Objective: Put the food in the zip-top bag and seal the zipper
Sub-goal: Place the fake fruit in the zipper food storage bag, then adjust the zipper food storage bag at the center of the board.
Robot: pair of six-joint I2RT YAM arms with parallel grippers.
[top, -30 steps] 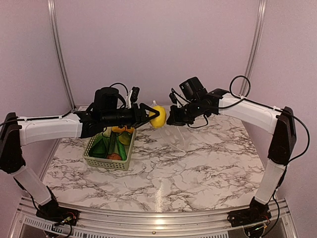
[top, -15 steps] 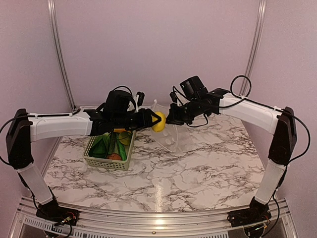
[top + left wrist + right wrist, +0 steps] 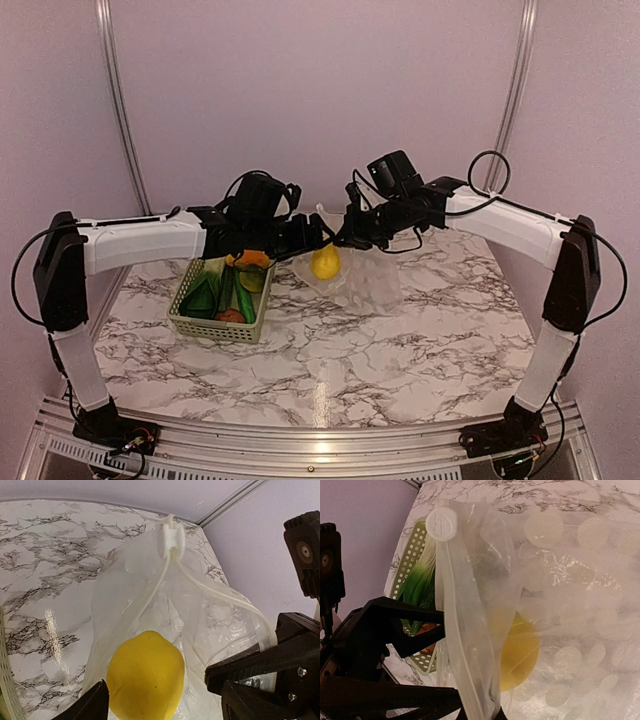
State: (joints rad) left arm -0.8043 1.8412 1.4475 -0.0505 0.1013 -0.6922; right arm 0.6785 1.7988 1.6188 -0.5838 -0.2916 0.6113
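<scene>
Sitting inside zip-top bag [image 3: 200, 610], lemon [image 3: 145, 675] just beyond parted left claw [image 3: 155, 680]

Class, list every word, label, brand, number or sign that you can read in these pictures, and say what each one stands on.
No text can be read in any view.
The clear bag: only plain white dots, no lettering.
Its white slider: any mark on it is too blurred to read.
The lemon and the green basket: no label or sticker shows.
</scene>
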